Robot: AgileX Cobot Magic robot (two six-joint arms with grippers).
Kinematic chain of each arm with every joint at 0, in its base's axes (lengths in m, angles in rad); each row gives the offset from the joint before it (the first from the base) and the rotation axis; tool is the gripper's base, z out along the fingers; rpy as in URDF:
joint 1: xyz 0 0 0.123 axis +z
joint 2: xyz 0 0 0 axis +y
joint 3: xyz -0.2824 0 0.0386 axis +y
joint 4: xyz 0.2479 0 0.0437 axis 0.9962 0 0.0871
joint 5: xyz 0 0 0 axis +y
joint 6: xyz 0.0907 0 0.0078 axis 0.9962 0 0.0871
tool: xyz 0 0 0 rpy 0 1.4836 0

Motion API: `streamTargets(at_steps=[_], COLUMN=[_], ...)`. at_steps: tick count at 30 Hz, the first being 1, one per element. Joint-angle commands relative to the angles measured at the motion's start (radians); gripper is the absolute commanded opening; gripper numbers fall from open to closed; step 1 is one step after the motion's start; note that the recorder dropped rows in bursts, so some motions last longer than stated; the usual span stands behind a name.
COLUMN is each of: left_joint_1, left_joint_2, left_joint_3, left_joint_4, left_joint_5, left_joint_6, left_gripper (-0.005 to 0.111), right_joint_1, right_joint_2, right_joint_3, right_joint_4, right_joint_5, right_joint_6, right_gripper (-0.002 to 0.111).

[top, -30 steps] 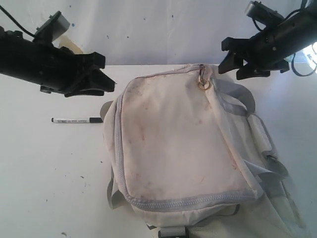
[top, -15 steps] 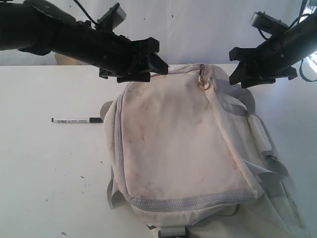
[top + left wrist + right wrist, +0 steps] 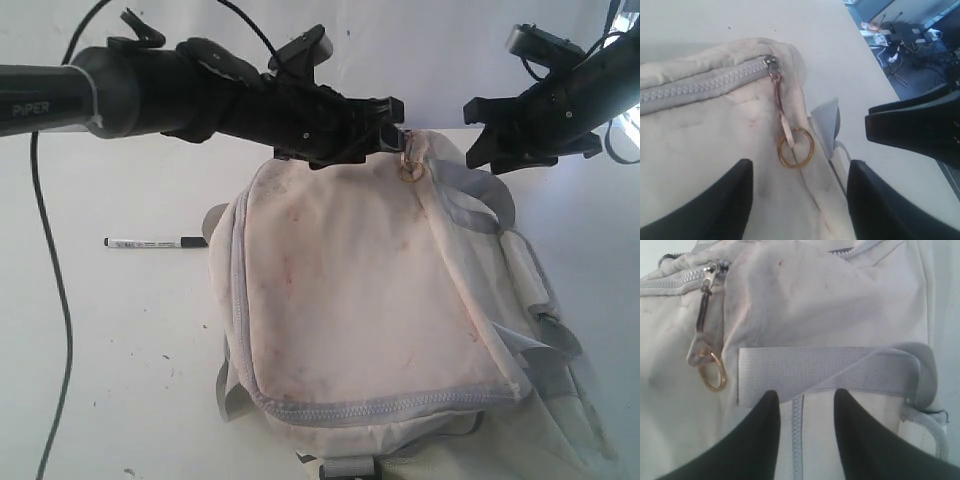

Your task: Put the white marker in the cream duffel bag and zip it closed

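Left gripper (image 3: 800, 170) is now over the cream duffel bag (image 3: 370, 290), fingers apart astride the gold ring (image 3: 781, 149); right gripper (image 3: 804, 399) has fingers apart too. Pinch the ring centrally, then pull.

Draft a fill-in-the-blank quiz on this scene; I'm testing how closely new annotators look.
The white marker beside the cream duffel bag has a ____ cap.
The ring on the bag's zipper pull is ____ in colour.
The left gripper hovers above that ring with its jaws ____.
Missing words: black; gold; open.
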Motion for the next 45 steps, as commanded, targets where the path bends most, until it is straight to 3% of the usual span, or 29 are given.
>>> streamTargets(at_steps=[1,7,17,23,32,36,40,45], left_joint_1=[-0.026,-0.043,-0.037,-0.018,-0.025,-0.025,-0.036,-0.036], left_joint_2=[0.011,0.023,0.126,0.147,0.192,0.209,0.218,0.218], left_joint_3=[-0.007,-0.014,-0.191,-0.193,-0.205,-0.205,-0.205,-0.205], left_joint_4=[-0.057,-0.1,-0.041,0.007,-0.078,-0.106,-0.146,-0.204], left_joint_5=[-0.103,-0.146,0.011,-0.02,-0.045,-0.05,-0.069,-0.048], left_joint_6=[0.003,0.025,0.013,-0.045,0.004,-0.001,0.001,0.001], left_gripper=[0.059,0.059,0.059,0.059,0.059,0.054,0.041,0.042], right_joint_1=[-0.006,-0.006,-0.006,-0.025,-0.078,-0.084,-0.084,-0.084], right_joint_2=[0.002,0.002,0.002,0.002,0.002,0.002,0.002,0.002], right_joint_3=[-0.007,-0.007,-0.007,-0.007,-0.007,-0.007,-0.007,-0.007], right_joint_4=[-0.013,-0.013,-0.018,-0.025,-0.017,-0.013,-0.012,-0.01], right_joint_5=[-0.027,-0.032,-0.016,-0.034,-0.038,-0.046,-0.05,-0.048], right_joint_6=[-0.014,-0.014,-0.012,-0.01,0.0,0.008,0.008,0.008], right_gripper=[0.034,0.034,0.034,0.034,0.034,0.034,0.034,0.034])
